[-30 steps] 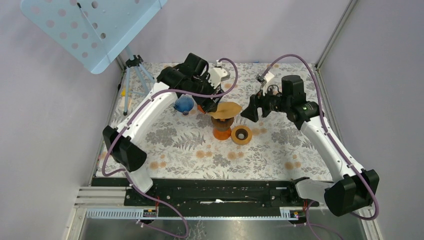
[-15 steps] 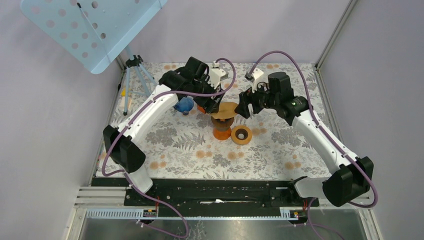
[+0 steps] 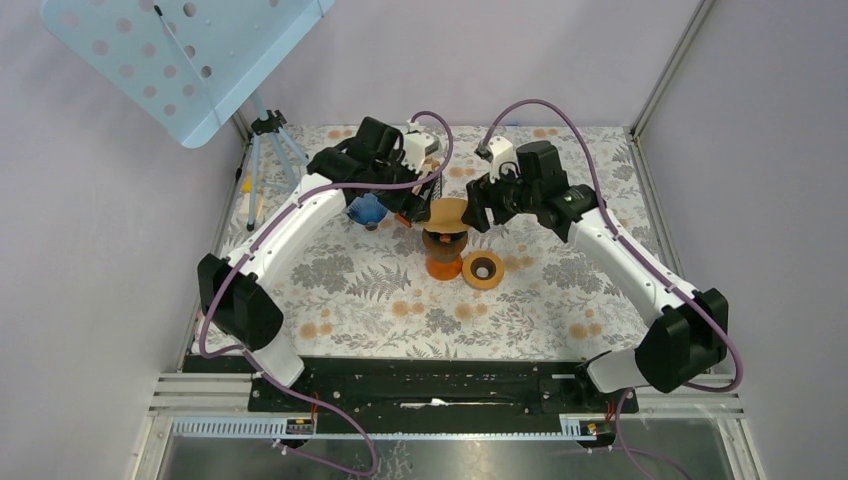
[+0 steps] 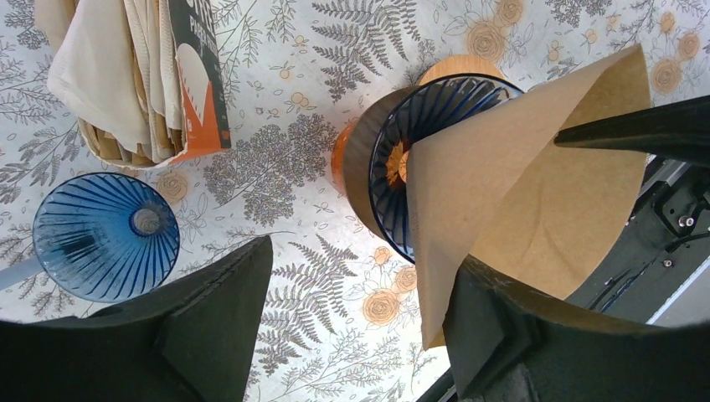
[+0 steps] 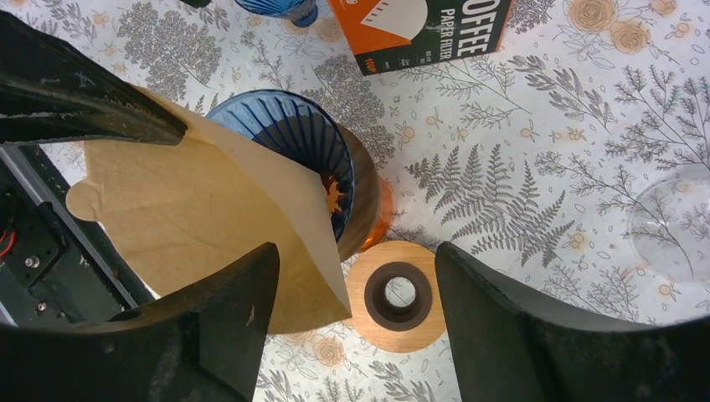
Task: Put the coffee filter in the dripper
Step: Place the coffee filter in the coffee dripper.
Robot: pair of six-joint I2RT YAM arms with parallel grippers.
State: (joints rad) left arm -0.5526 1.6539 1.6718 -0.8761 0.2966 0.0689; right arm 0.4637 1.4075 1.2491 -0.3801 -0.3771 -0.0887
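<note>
A blue ribbed dripper [image 3: 441,238] sits on an orange server with a wooden collar. It also shows in the left wrist view [image 4: 393,167] and the right wrist view [image 5: 293,142]. The brown paper filter [image 3: 449,211] is open and lies tilted across the dripper's rim, one edge dipping inside [image 4: 519,184] [image 5: 201,209]. My left gripper [image 3: 421,207] [image 4: 360,260] is open, and the filter leans against one of its fingers [image 4: 502,335]. My right gripper [image 3: 478,215] [image 5: 356,251] is open beside the filter, over the wooden ring.
A wooden ring [image 3: 483,270] [image 5: 398,293] lies right of the server. A second blue dripper [image 3: 366,210] [image 4: 105,234] and an orange filter box [image 4: 159,75] [image 5: 419,25] with several filters are behind. A tripod [image 3: 270,150] stands at the back left.
My right arm has swung left and closed in on the dripper. The filter has gone from lying flat over the dripper to tilted. My left gripper has shifted slightly left.
</note>
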